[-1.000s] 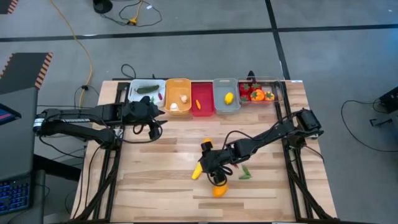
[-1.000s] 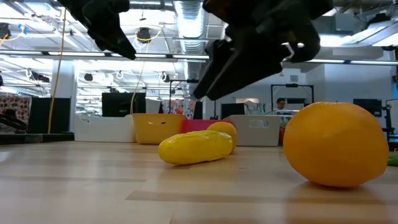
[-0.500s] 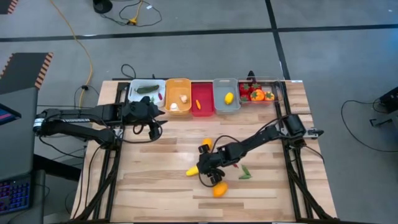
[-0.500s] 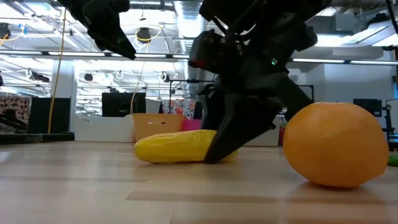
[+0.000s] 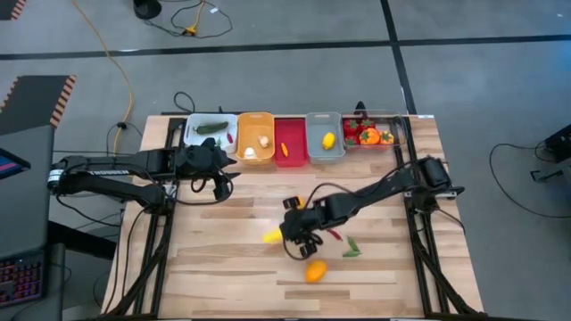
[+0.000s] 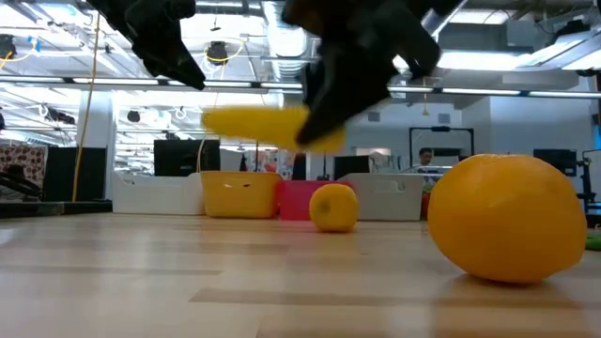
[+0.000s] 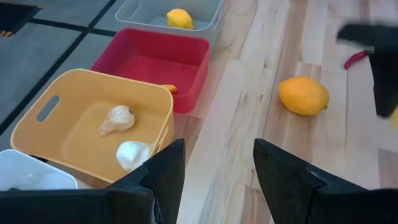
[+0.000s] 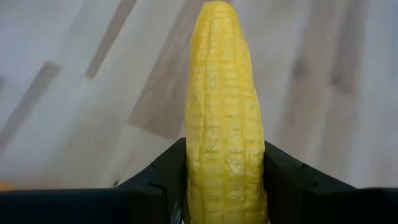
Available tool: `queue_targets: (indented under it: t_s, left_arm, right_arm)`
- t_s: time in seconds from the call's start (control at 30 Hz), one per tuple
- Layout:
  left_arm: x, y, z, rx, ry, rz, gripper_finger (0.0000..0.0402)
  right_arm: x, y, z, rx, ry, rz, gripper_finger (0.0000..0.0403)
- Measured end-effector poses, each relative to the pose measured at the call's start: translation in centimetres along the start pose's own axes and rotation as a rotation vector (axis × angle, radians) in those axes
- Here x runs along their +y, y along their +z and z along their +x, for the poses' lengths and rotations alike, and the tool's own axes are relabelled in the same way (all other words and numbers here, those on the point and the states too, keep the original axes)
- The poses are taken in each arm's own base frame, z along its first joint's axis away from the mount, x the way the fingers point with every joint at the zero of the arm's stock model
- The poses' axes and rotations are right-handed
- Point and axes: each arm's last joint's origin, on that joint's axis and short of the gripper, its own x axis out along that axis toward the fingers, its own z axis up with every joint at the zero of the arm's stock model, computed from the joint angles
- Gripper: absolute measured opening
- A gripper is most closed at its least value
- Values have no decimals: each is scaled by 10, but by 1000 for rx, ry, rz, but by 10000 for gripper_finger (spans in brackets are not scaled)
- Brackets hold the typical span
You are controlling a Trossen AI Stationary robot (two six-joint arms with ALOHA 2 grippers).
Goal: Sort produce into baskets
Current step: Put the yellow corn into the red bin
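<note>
My right gripper (image 5: 287, 235) has closed on the corn (image 5: 272, 237) and lifted it off the desk (image 5: 223, 267) since a second ago, when the cob still lay flat on the wood. In the right wrist view the corn (image 8: 225, 118) sits lengthwise between the two fingers, pinched on both sides. In the low view it hangs blurred above the boards, clear of the surface.

My left gripper (image 7: 214, 171) waits over the back left of the desk, near the white and orange bins, fingers partly apart with nothing between them.

Along the far edge the five bins stand in a row, side by side. The white bin (image 5: 211, 132) holds a long green piece and something small and red. The orange bin (image 5: 256, 136) has two pale garlic pieces (image 7: 118, 118) (one rounder, one pear-shaped). The red bin (image 5: 290, 141) holds one small orange piece. The grey bin (image 5: 325, 135) holds one lemon (image 5: 328, 140). The clear bin (image 5: 372, 130) is packed with red and orange produce.

Loose on the desk: an orange fruit (image 5: 314, 271) near the front, just beside the right gripper; a green piece (image 5: 352, 246) and a small red chilli (image 5: 334, 235) to its right; and another yellow-orange fruit (image 7: 303, 96) behind the gripper, mostly hidden from above.
</note>
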Motion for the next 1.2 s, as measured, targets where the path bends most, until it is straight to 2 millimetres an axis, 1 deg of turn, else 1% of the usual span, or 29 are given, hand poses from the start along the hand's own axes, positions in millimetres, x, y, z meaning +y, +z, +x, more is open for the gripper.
queue_targets:
  t_s: [0.1,0.23,0.33,0.47,0.6,0.67,0.8,0.9,1.07,1.2]
  left_arm:
    - [0,0,0,0,0,0,178]
    - [0,0,0,0,0,0,178]
    - [0,0,0,0,0,0,178]
    - [0,0,0,0,-1,2,178]
    - [0,0,0,0,-2,7,178]
    - [0,0,0,0,-2,7,178]
    - [0,0,0,2,-8,12,178]
    - [0,0,0,4,-16,12,178]
    - [-1,0,0,4,-18,15,178]
    - [-1,0,0,4,-18,15,178]
  right_arm:
    - [-23,11,-27,-53,-86,23,206]
    - [-58,13,-59,-92,-279,37,210]
    - [-87,7,-72,-76,-413,84,206]
    - [-128,-7,-79,-59,-498,169,202]
    - [-161,-29,-69,8,-547,253,204]
    - [-175,-40,-58,36,-563,313,207]
    - [-195,-60,-47,89,-584,420,209]
    - [-204,-72,-43,136,-589,455,209]
    - [-209,-75,-43,137,-599,468,209]
    - [-209,-75,-43,139,-598,467,211]
